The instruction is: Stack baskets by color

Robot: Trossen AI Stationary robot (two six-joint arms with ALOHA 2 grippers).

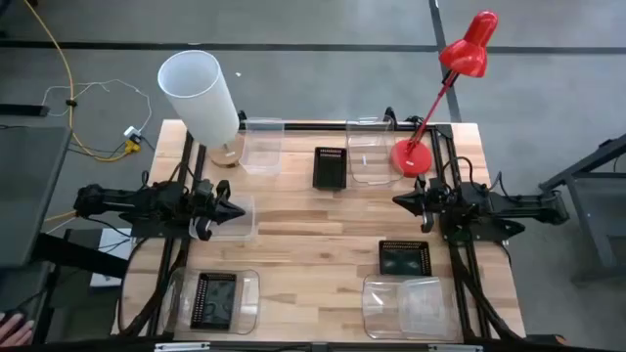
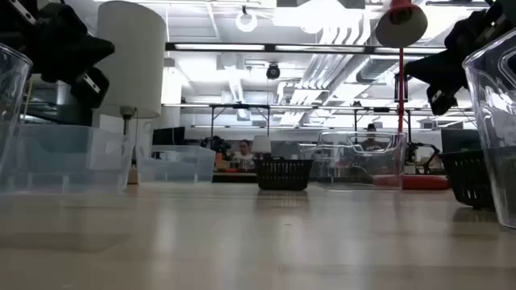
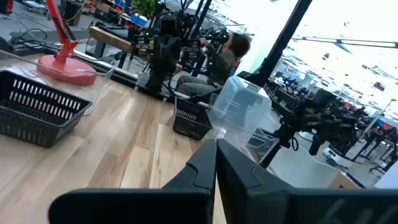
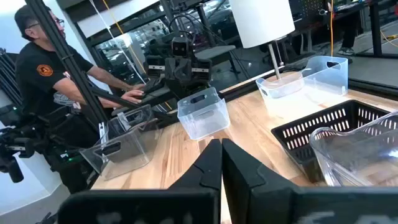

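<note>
Black baskets stand on the table at the far middle (image 1: pixel 331 166) (image 2: pixel 284 172) and near right (image 1: pixel 404 258). A third black one (image 1: pixel 215 298) sits inside a clear tub (image 1: pixel 249 298) at the near left. Another clear tub (image 1: pixel 406 306) stands near right, and one (image 1: pixel 370 156) stands at the far right. Frosted baskets rest at the far left (image 1: pixel 262 147) and under my left gripper (image 1: pixel 235 227). My left gripper (image 1: pixel 238 210) (image 3: pixel 216 163) hovers shut at mid-left, pointing right. My right gripper (image 1: pixel 399 202) (image 4: pixel 221 158) hovers shut at mid-right, pointing left. Neither touches anything.
A white cylindrical lampshade (image 1: pixel 201 93) stands at the far left corner. A red desk lamp (image 1: pixel 435 103) has its base (image 1: pixel 411 156) at the far right. A person (image 4: pixel 46 81) stands beyond the table's left side. Bare wood lies at the table's middle (image 1: pixel 313 235).
</note>
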